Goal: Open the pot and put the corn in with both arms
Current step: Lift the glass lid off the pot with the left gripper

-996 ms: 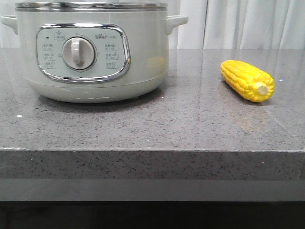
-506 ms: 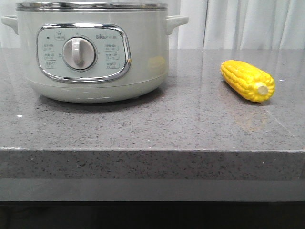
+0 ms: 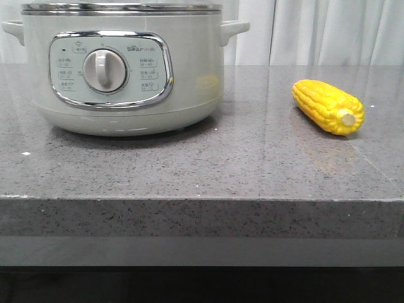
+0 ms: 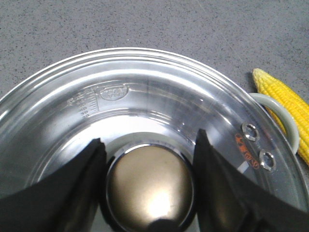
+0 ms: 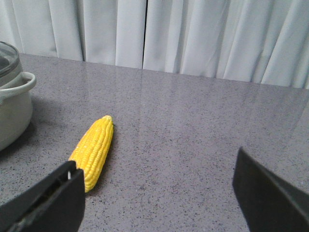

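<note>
Front view: pot (image 3: 126, 69) lidded at left of grey counter (image 3: 252, 164), corn (image 3: 328, 106) lying well apart to its right. Left wrist view: left gripper (image 4: 147, 162) half open, fingers (image 4: 82, 169) flanking lid knob (image 4: 149, 186); contact likely. Right wrist view: right gripper (image 5: 159, 193) spread wide above counter, empty, corn (image 5: 94, 151) just beyond its one finger (image 5: 48, 203).

Lidded pale grey-green pot (image 3: 126, 69) stands left; yellow corn (image 3: 328, 106) lies well apart, stub end forward.

Kitchen-like: granite counter (image 3: 189, 170), white curtains (image 5: 193, 34).
</note>
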You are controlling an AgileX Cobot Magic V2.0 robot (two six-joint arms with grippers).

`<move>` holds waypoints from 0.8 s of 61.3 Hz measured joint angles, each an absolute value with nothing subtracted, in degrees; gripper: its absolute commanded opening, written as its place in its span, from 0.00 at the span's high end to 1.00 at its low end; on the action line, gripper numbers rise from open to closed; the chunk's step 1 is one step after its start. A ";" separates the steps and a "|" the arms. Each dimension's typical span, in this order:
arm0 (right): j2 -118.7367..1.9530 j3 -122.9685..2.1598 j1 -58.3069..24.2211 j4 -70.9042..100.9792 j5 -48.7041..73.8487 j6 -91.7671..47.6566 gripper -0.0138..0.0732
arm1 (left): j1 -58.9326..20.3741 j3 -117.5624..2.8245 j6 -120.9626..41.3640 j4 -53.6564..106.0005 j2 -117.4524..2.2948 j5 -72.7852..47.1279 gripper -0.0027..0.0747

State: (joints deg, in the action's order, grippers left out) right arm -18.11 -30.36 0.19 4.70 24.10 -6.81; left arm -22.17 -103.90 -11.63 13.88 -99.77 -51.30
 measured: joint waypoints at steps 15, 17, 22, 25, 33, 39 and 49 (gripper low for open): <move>-18.11 -30.36 0.19 4.70 24.10 -6.81 0.11 | -22.17 -103.90 -11.63 13.64 -99.42 -51.52 0.73; -18.11 -30.36 0.19 4.70 24.10 -6.81 0.11 | -22.17 -103.90 -11.63 13.64 -99.20 -51.52 0.73; -18.11 -30.36 0.19 4.70 24.10 -6.81 0.11 | -22.17 -103.90 -11.63 13.50 -98.91 -51.52 0.73; -18.11 -30.36 0.19 4.70 24.10 -6.81 0.11 | -22.17 -103.90 -11.63 13.50 -98.67 -51.29 0.73; -18.11 -30.36 0.19 4.70 24.10 -6.81 0.11 | -22.17 -103.80 -11.63 13.22 -97.68 -51.20 0.73; -18.11 -30.36 0.19 4.70 24.10 -6.81 0.11 | -22.17 -103.80 -11.63 13.22 -96.20 -51.31 0.73; -18.11 -30.36 0.19 4.70 24.10 -6.81 0.11 | -22.17 -103.80 -11.63 13.22 -91.74 -53.81 0.73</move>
